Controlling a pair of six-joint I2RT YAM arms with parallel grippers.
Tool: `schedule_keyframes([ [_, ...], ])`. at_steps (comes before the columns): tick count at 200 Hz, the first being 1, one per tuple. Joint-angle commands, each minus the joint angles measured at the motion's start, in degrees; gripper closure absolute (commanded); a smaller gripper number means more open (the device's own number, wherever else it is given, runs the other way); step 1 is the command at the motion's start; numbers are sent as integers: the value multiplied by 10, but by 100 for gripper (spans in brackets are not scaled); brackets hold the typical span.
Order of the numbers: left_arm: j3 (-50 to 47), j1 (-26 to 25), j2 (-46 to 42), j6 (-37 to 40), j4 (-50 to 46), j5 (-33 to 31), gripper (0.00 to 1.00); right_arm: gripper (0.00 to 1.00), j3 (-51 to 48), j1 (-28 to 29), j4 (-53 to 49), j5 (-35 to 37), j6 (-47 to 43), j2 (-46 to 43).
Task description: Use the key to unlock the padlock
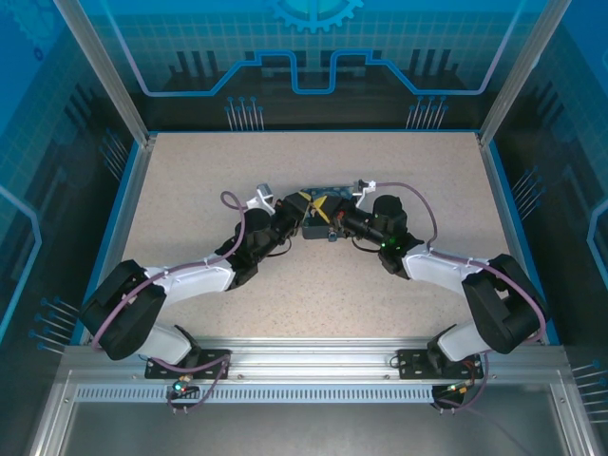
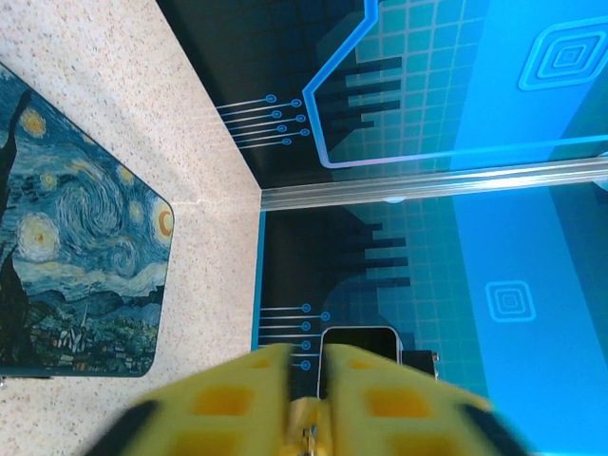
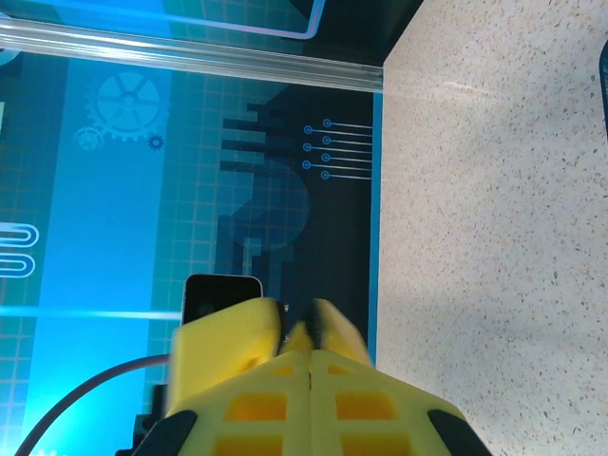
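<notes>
Both arms meet over the middle of the table beside the dark blue starry-night box (image 1: 328,195). My left gripper (image 1: 302,201) is slightly open, and in the left wrist view a thin sliver of grey metal, the key (image 2: 310,439), sits pinched deep between its yellow fingers (image 2: 256,389). My right gripper (image 1: 331,220) faces it from the right, shut. A tiny blue and silver thing at the front of the box looks like the padlock (image 1: 329,233). In the right wrist view the yellow fingertips (image 3: 233,328) hide most of what they hold. The box (image 2: 76,247) lies flat on the table.
The speckled table (image 1: 285,294) is walled by blue panels with aluminium posts (image 1: 104,71). A dark phone-like rectangle (image 2: 359,342) beyond the left fingers is the camera on the other arm's wrist, and a similar rectangle (image 3: 221,290) shows past the right fingers. A purple cable (image 1: 418,204) loops off the right wrist.
</notes>
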Motion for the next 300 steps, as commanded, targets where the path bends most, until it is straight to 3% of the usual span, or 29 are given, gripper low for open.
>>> schedule_keyframes([
  [1,3,-4,-15,14,-9,2,56,100,5,1,9,6,-5,-4],
  [23,6,-2,-24,22,-27,2,44,100,-1,-4,4,6,-6,-10],
  [78,20,6,-42,37,-88,16,41,100,-9,-12,-11,0,-11,-21],
  [158,3,30,-127,180,-256,79,27,100,-37,-99,-132,-47,-100,-106],
  [219,57,17,-56,142,-197,119,41,100,-44,-85,-91,-65,-71,-105],
  [267,65,-5,-5,91,-97,96,45,100,-30,-52,-88,-44,-62,-99],
  [300,65,-9,14,70,-56,81,54,100,-27,-40,-66,-38,-48,-81],
])
